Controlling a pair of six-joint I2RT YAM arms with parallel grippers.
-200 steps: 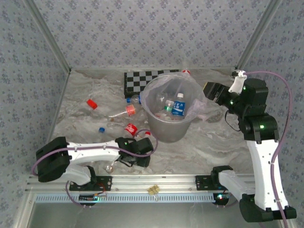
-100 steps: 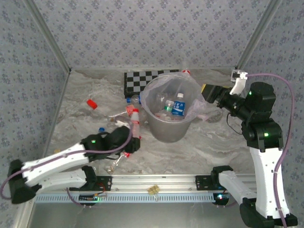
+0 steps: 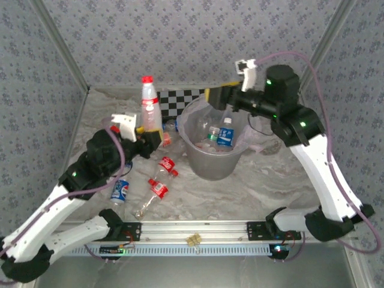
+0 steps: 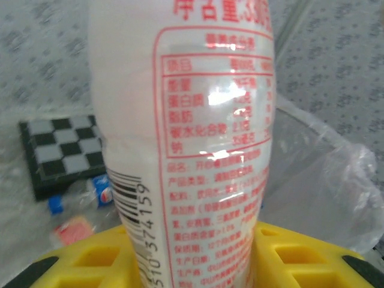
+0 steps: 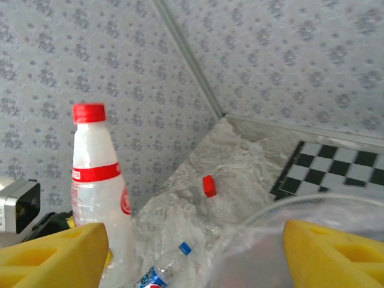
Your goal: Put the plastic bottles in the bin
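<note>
Since half a second earlier, the left tool (image 3: 150, 135) had risen off the desk (image 3: 270, 180) with its load, and the right tool (image 3: 218, 96) had swung from the bin's right side to hang above its far rim.

The left tool was clenched on a white-labelled bottle (image 3: 150, 105), which stood upright in the grasp with its red cap on top. In the left wrist view its yellow fingers (image 4: 84, 264) pressed the bottle's lower body (image 4: 186, 150) from both sides.

The grey bin (image 3: 207, 165) stood on the desk just right of that tool, with its clear liner (image 4: 324, 192) bulging beside the bottle. A blue-labelled bottle (image 3: 225, 133) already lay inside the bin, directly below the right tool.

The right tool was released. Its yellow fingers (image 5: 54, 252) were spread wide, with nothing between them.

Beyond the left tool lay the checkerboard (image 3: 180, 99), with a blue-capped bottle (image 4: 102, 191) just beside it. Nearer the bases than the left tool, a red-labelled bottle (image 3: 167, 163), a second red-labelled one (image 3: 157, 189) and a Pepsi bottle (image 3: 121, 191) lay on the desk. A small red block (image 5: 208, 186) sat far left of the right tool.
</note>
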